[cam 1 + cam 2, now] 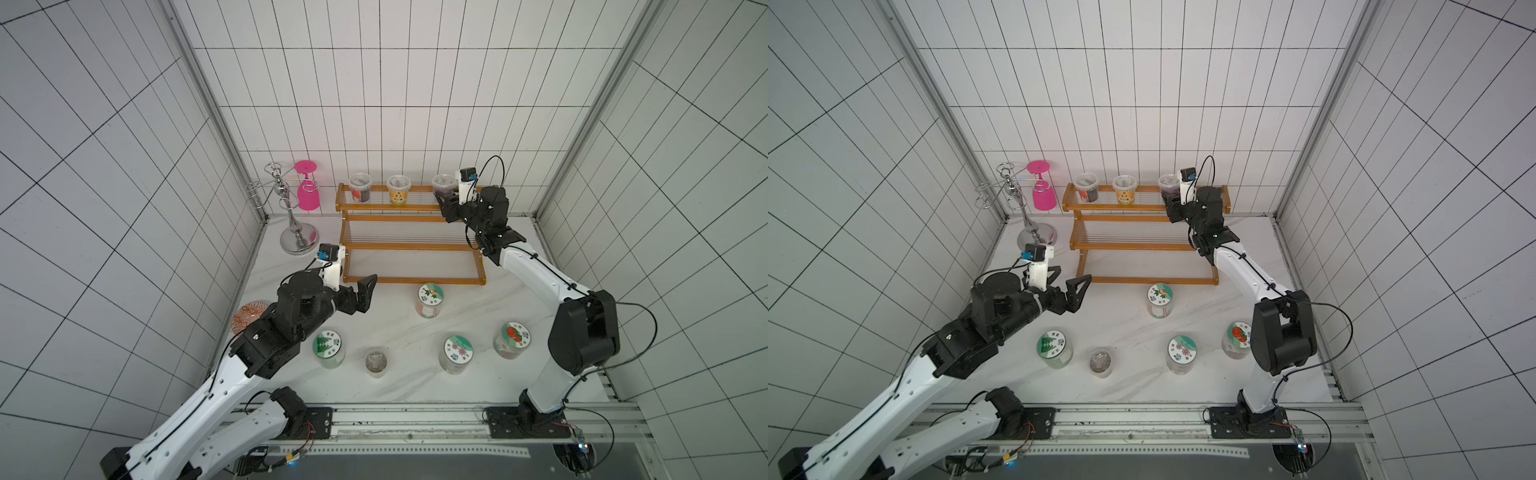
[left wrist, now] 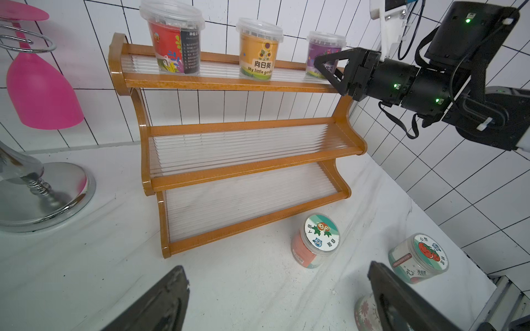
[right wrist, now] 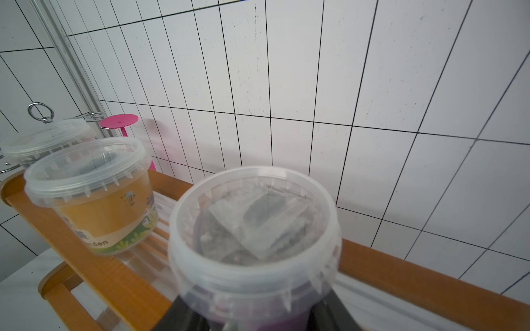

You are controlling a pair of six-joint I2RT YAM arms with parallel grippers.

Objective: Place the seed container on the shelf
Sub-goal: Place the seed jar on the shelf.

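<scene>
Right gripper (image 1: pixel 444 202) is opening around the purple seed container (image 2: pixel 322 48), seemingly resting on top of the shelf (image 2: pixel 229 84).

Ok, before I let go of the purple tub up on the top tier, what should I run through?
1. Right hand gripping the purple seed container: no, already opening.
2. Container upright: ok, its lid looks level in the left wrist view.
3. Container over the top tier of the shelf, inside the rails: ok.
4. Base fully seated on that tier: cannot tell, the hand hides part of it.
5. Clearance from the orange container: ok, they stand apart.
6. Left hand out of the way: ok, open and empty, in front of the shelf and not touching it.
</scene>
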